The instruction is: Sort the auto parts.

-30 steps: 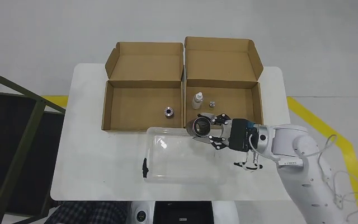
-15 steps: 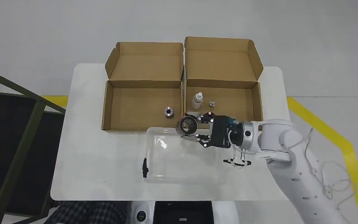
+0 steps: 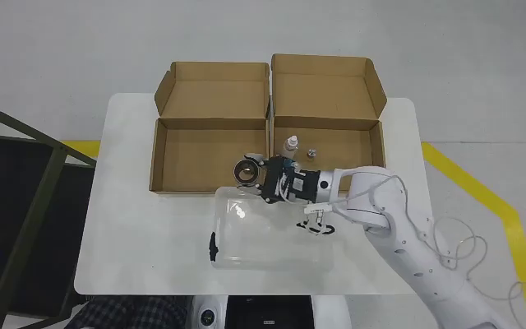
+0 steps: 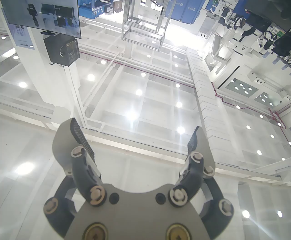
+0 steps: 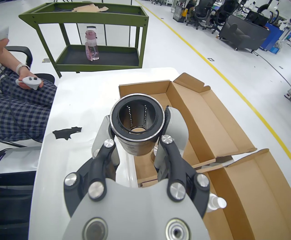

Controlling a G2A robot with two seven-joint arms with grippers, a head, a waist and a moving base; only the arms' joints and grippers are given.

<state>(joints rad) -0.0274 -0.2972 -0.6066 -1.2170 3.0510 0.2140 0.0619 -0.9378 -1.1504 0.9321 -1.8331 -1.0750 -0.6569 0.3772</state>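
We see the right gripper [image 3: 251, 173] clamped on a cylindrical bearing [image 3: 244, 171], one finger pressed against each side of its metal sleeve. From the top, the bearing hangs over the near right corner of the left box [image 3: 156, 156], close to the wall that box shares with its neighbour. In the right wrist view the bearing [image 5: 137, 122] sits between the fingers of the right gripper [image 5: 138, 136]. Its open end shows a dark bore with rows of small balls, and brown cardboard shows through the bore. The bearing hangs well above the box floor.

The right box [image 3: 374, 156] stands just beside the left one, both with their lids folded back on the far side. In the right box a white bottle [image 3: 289, 146] lies near the shared wall, and a small metal piece [image 3: 312, 152] lies just to its right.

A clear tray [image 3: 255, 234] sits on the white table [image 3: 131, 214], just near of the two boxes. The right arm reaches across the tray's far right corner. A black part [image 3: 213, 245] lies at the tray's left edge, and we cannot tell whether it is inside or just outside.

The left gripper [image 4: 135, 127] points up at the ceiling, its fingers spread wide with nothing between them.

A green cart [image 5: 91, 13] stands on the floor beyond the table.
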